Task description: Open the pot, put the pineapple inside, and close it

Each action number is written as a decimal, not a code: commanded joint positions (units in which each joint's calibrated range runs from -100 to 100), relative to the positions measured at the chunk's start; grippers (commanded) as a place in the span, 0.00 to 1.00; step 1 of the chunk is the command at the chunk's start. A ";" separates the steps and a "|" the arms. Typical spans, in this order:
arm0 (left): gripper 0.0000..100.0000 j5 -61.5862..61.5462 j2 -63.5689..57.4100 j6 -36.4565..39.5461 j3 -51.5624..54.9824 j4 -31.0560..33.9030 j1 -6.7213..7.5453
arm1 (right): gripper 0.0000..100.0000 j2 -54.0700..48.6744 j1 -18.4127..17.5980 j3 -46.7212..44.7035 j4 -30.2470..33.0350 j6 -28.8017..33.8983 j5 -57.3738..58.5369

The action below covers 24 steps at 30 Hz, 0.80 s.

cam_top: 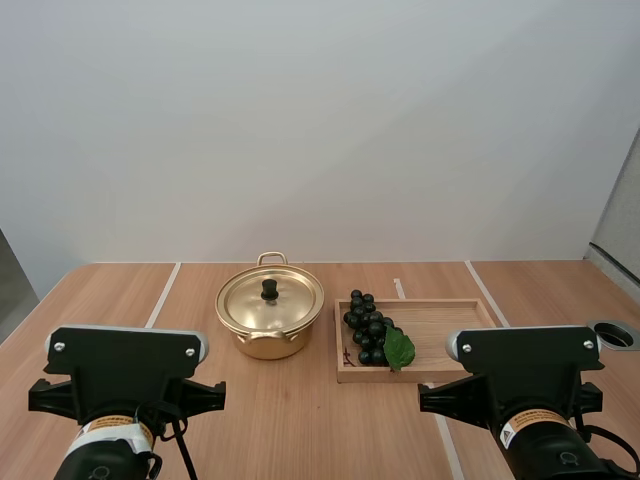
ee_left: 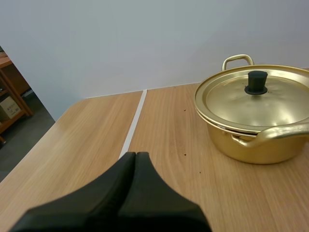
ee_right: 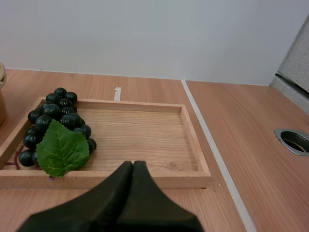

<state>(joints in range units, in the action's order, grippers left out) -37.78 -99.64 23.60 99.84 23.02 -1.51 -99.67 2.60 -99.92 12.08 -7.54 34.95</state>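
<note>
Left jaws: pressed together into one dark wedge, nothing held; positioned low over the counter [ee_left: 159,145] at its near edge.
Right jaws: likewise pressed together, nothing held; positioned just short of the near rim of the tray [ee_right: 145,135].
Pot [cam_top: 270,318]: gold-coloured, stood upright on the counter, farther out than both arms and between them; just beside the tray's left end.
Lid [ee_left: 256,104]: seated flat on the pot, with a black knob [ee_left: 256,82] at its centre; the pot is closed.
Pot handles: two loops, one turned to the far side, one to the near side.
Pot vs left jaws: ahead of them and off toward the side of the right arm [cam_top: 525,385]; well apart, no contact.
Fruit: what is seen is a bunch of dark grapes [ee_right: 53,118] with a green leaf [ee_right: 62,147], laid in the tray's left end, the end nearest the pot.
Grapes vs right jaws: ahead and off toward the side of the left arm [cam_top: 125,385]; near but apart, with the tray's near rim between them.
Grapes vs pot: outside it, just beside it, the tray wall between the two.
Tray: wooden, shallow, laid flat on the counter.
Counter: wood-grain, crossed by white strips; a round metal-rimmed hole [ee_right: 294,141] is set to the right of the tray, well apart from it.
</note>
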 commanded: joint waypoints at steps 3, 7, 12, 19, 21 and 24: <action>0.00 -1.49 -0.36 -0.26 0.16 -0.03 -0.05 | 0.00 -0.33 -0.17 -0.08 1.28 -0.32 0.45; 0.00 -1.49 -0.36 -0.26 0.16 -0.03 -0.05 | 0.00 -0.33 -0.17 -0.08 1.29 -0.32 0.63; 0.00 -1.49 -0.36 -0.26 0.16 -0.03 -0.05 | 0.00 -0.33 -0.17 -0.08 1.29 -0.32 0.63; 0.00 -1.28 -0.36 -0.26 0.16 -0.03 -0.05 | 0.00 -0.33 -0.17 -0.08 1.38 -0.32 0.63; 0.00 -1.11 -0.36 -0.26 0.16 -0.03 -0.05 | 0.00 -0.33 -0.17 -0.08 1.53 -0.32 0.45; 0.00 -1.11 -0.36 -0.26 0.16 -0.03 -0.05 | 0.00 -0.33 -0.17 -0.08 1.51 -0.32 0.08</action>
<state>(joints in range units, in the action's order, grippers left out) -39.61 -99.64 23.24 99.84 23.02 -1.50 -99.67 2.60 -99.92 12.97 -7.54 35.35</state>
